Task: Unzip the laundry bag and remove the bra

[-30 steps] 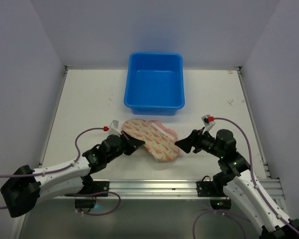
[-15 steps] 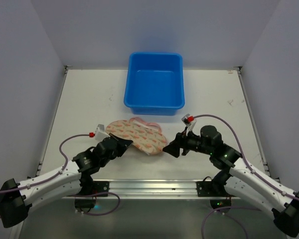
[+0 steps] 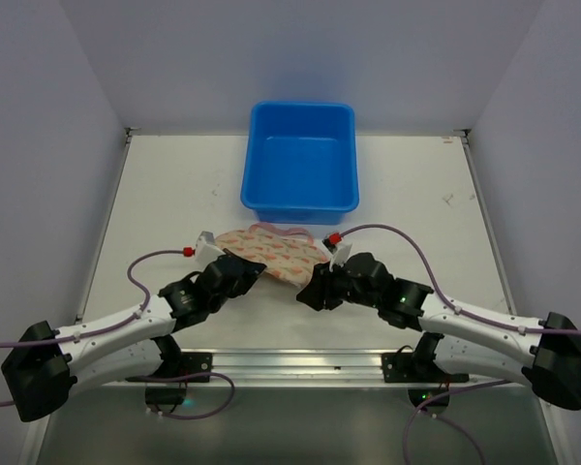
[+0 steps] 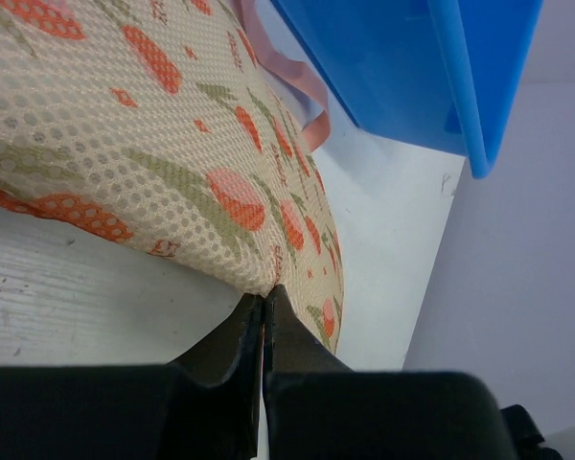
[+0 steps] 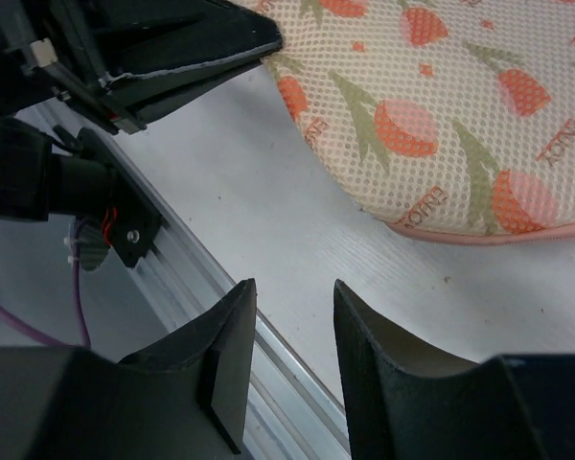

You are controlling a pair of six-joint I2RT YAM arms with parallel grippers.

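1. Slippage is threatening at our left gripper (image 4: 264, 305): we are pinching only a thin fold of mesh at the near edge of the laundry bag (image 3: 271, 254), fingers pressed tight together. A pull from the other side is likely to drag the fabric free.
2. We are hovering our right gripper (image 5: 289, 297) well above the table (image 3: 416, 194), just beside the bag's pink edging (image 5: 479, 233). Its fingers are spread, with nothing between them. Closing here is risking an empty grasp.
3. We are not seeing the zipper pull in any view, so we are risking a grip on plain mesh, which is not going to open anything.
4. We are keeping the bag flat between the two grippers, just in front of the blue tub (image 3: 300, 160). A pink loop (image 4: 287, 91) is trailing toward the tub, and dragging the bag that way is inviting a snag.
5. We are not seeing the bra at all and are judging it to be inside the bag. A deep pinch is risking catching it together with the mesh.
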